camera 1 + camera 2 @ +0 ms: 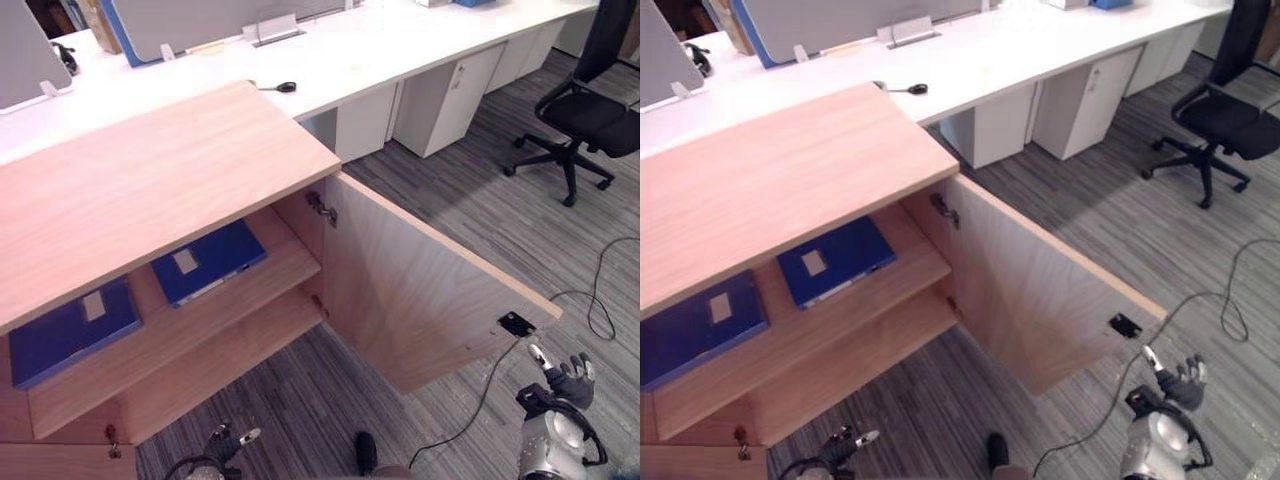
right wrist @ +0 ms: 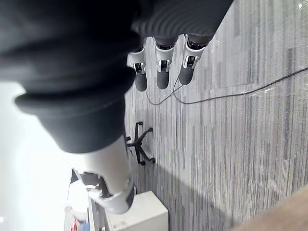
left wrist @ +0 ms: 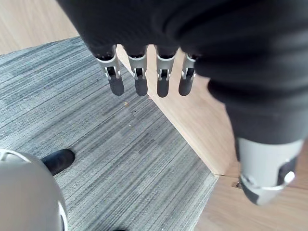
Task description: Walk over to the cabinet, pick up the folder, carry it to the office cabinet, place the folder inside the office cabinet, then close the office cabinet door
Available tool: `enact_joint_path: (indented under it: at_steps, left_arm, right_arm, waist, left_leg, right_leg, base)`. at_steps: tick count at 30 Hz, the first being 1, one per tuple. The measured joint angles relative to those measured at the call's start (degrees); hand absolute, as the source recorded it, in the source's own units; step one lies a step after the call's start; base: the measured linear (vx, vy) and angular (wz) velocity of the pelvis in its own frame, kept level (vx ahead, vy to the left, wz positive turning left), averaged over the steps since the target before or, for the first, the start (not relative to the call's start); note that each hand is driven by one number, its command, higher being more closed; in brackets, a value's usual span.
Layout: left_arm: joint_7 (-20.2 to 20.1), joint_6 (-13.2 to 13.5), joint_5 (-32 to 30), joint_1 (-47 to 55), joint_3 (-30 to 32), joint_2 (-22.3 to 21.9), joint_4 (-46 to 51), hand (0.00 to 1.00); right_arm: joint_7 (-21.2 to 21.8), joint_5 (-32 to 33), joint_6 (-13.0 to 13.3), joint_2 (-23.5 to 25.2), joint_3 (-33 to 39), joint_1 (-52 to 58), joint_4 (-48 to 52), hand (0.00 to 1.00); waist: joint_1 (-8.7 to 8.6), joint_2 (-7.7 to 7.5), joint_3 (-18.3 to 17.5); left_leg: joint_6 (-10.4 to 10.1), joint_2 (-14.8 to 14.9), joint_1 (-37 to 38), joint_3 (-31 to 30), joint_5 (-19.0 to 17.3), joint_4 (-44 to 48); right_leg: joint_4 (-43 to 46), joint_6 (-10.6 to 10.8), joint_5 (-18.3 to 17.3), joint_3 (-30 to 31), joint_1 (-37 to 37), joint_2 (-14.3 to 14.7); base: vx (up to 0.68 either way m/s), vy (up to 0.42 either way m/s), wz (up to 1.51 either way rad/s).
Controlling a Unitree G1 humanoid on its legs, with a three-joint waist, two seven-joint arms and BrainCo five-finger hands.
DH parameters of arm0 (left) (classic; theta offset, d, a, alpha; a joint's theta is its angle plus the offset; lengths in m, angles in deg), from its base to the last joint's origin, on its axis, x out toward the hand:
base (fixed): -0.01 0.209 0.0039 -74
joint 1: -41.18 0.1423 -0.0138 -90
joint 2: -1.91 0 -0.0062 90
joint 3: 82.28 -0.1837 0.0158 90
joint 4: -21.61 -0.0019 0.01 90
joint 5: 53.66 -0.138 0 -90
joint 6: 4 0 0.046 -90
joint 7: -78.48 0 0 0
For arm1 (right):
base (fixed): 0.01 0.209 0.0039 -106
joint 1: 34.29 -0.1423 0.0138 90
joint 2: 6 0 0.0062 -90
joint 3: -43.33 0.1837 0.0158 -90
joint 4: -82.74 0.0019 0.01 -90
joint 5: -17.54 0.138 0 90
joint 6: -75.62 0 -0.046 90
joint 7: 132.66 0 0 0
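A light wooden cabinet (image 1: 150,180) stands open, its door (image 1: 420,290) swung out to the right. Two blue folders lie flat on its upper shelf: one (image 1: 208,262) near the door's hinge side, the other (image 1: 72,330) further left. Low in front of the lower shelf (image 1: 230,350), my left hand (image 1: 228,440) hangs open above the grey carpet; its fingers (image 3: 139,79) are straight and hold nothing. Just past the door's outer corner, my right hand (image 1: 562,378) is open too, its fingers (image 2: 162,72) relaxed and empty.
A long white desk (image 1: 330,60) runs behind the cabinet, with white drawer units (image 1: 450,90) under it. At the far right a black office chair (image 1: 585,110) stands on the grey carpet (image 1: 480,200). A black latch plate (image 1: 516,323) sits on the door's corner.
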Motion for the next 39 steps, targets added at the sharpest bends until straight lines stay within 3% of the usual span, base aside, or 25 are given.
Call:
enact_joint_path:
  at_steps: [5,11,13,18,20,29,39]
  left_arm:
    - [-0.7,0.1,-1.2,0.2,-2.6,0.4,0.1,0.0]
    - [-1.3,0.3,-2.3,0.4,-4.0,1.7,-1.2,0.0]
    - [-1.6,0.4,-2.5,0.3,-4.0,2.3,-1.9,0.0]
    - [-2.2,0.8,-4.0,0.2,-4.4,2.4,-2.2,0.0]
    - [-2.5,1.1,-4.5,0.2,-4.8,2.4,-2.2,0.0]
    - [-3.2,1.4,-4.9,0.1,-5.6,2.9,-2.3,0.0]
    - [-3.2,1.5,-5.8,0.2,-5.5,2.9,-3.0,0.0]
  right_arm:
    - [1.7,-3.4,0.1,-4.6,-5.6,-2.2,2.1,0.0]
    - [5.7,-8.2,0.5,-14.6,-18.8,-4.8,2.4,0.0]
    - [8.9,-12.5,0.5,-18.5,-25.6,-4.8,3.5,0.0]
    - [15.2,-22.0,1.3,-24.8,-33.9,-4.0,7.6,0.0]
    - [18.5,-25.5,3.0,-27.4,-36.9,-3.5,9.5,0.0]
    - [22.2,-28.8,6.7,-27.3,-43.5,-3.0,12.2,0.0]
    - [23.1,-31.9,7.3,-24.1,-49.9,-2.8,12.1,0.0]
  waist:
    - [0.31,-0.04,-0.3]
    - [0.45,-0.19,-0.3]
    - [0.39,-0.22,-0.2]
    - [-0.73,-0.2,-0.3]
    - [-1.04,-0.18,-0.3]
    - [-1.61,-0.14,-0.7]
    - [0.61,-0.14,-1.2]
  left_leg:
    - [0.0,-0.1,0.0,-1.2,0.0,-0.8]
    - [0.2,0.0,0.0,-1.9,0.6,-1.7]
    - [0.0,0.3,-0.1,-1.8,1.1,-1.9]
    - [-0.4,1.1,-0.2,-1.6,1.3,-1.8]
    - [-0.7,1.6,-0.2,-1.6,1.5,-1.8]
    - [-1.4,2.9,-0.2,-1.7,1.9,-1.9]
    - [-1.5,3.0,-0.8,-3.6,2.1,-2.0]
  right_leg:
    - [-2.3,0.0,1.9,-1.5,1.3,-0.1]
    - [-2.7,-0.1,2.3,-1.6,0.9,-0.1]
    - [-2.7,-0.1,2.3,-1.7,0.7,0.2]
    - [-2.7,-0.1,2.3,-2.2,0.5,0.8]
    - [-2.7,-0.2,2.3,-2.3,0.5,1.2]
    - [-2.7,-0.7,2.0,-2.8,0.5,2.4]
    - [-2.7,-0.8,2.1,-4.7,0.9,2.2]
  base:
    - [-0.13,0.007,0.15]
    - [-0.16,-0.015,0.01]
    - [-0.12,-0.04,-0.02]
    - [-0.05,-0.029,-0.04]
    - [-0.02,-0.017,-0.01]
    - [0.0,-0.006,0.0]
    - [-0.01,-0.002,0.1]
